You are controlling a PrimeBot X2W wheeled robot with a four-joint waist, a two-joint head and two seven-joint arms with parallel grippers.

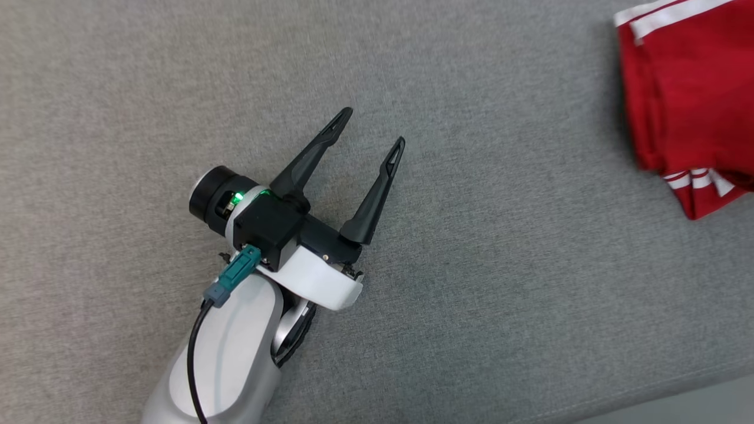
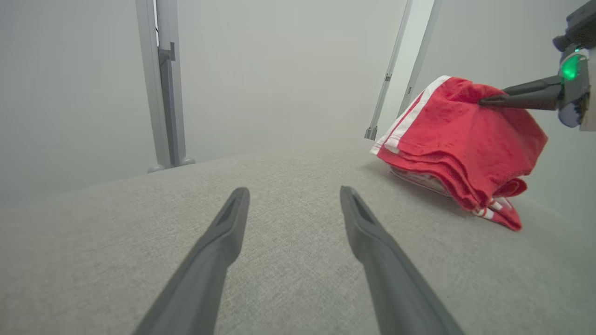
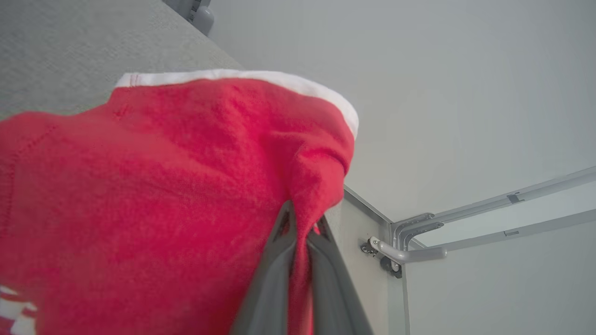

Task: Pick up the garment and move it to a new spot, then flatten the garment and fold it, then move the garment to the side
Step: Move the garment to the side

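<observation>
The garment [image 1: 689,88] is located outward from the left gripper [image 1: 374,126], which sits nearest, low over the grey woven surface [image 1: 471,265], its two dark fingers spread wide and empty. Farther right, well apart, the folded stack of soft red knit with white stripe trim runs lengthwise away from the robot, a striped corner pointing back. The right gripper [image 3: 303,223] is clamped on its raised upper layer.

Folded red white-trimmed garment [image 2: 465,139], one edge raised.
</observation>
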